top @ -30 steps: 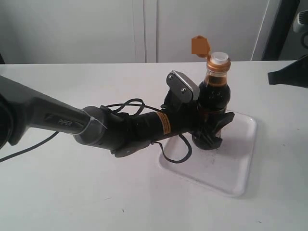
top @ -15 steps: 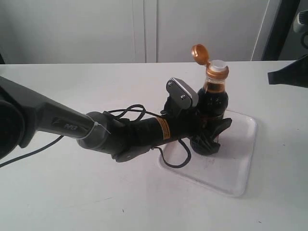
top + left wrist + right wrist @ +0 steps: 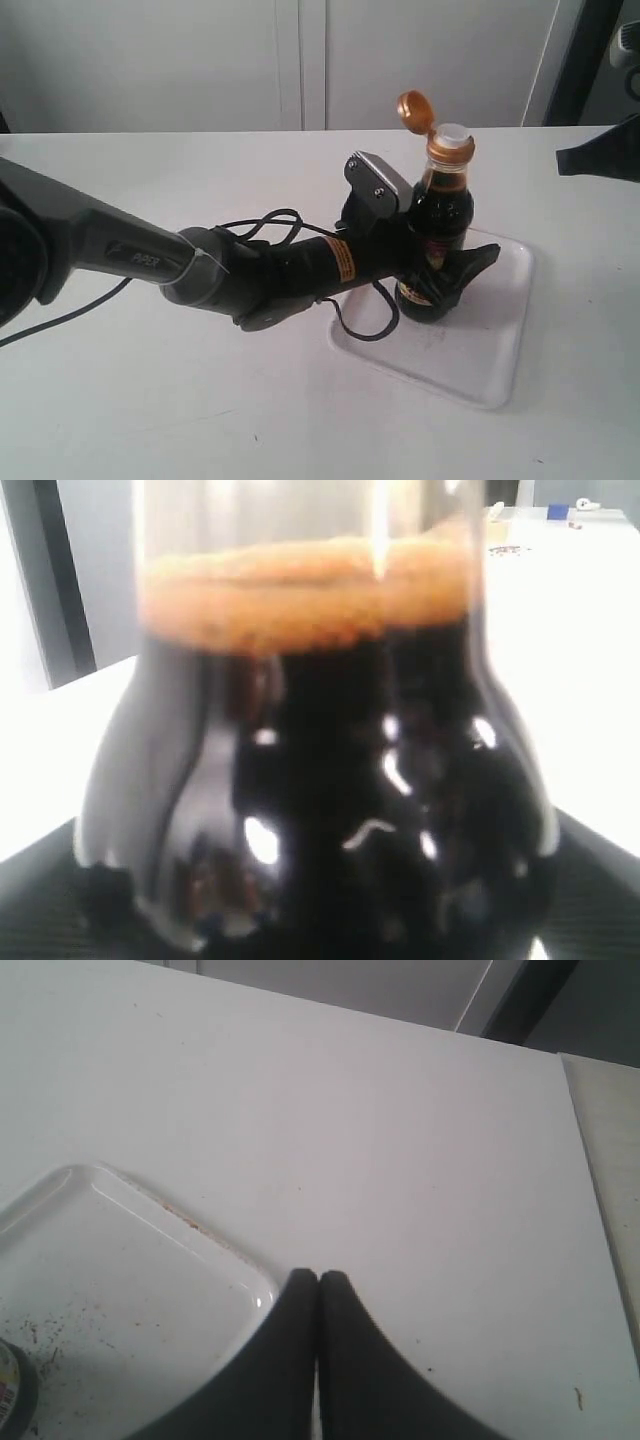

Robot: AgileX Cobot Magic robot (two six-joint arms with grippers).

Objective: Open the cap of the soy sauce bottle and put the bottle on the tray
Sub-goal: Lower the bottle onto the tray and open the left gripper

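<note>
Left claw (image 3: 447, 283) open around the lower body of the soy sauce bottle (image 3: 436, 240), one finger (image 3: 475, 262) wrapping its far side. Bottle upright, base down on the tray (image 3: 500, 340), toward the tray's left part. Cap (image 3: 414, 107) flipped open, hanging back off the neck, white spout exposed. Filling the left wrist view: dark liquid with a foamy brown line. Right claw (image 3: 318, 1290) pressed closed, empty, above the white bench (image 3: 400, 1140) just past a tray corner.

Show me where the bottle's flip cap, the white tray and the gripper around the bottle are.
cap (image 3: 413, 107): exterior view, on the flipped-open orange lid.
tray (image 3: 500, 345): exterior view, on its bare floor near the right rim.
left gripper (image 3: 445, 277): exterior view, between its fingertips at the bottle's lower body.
</note>
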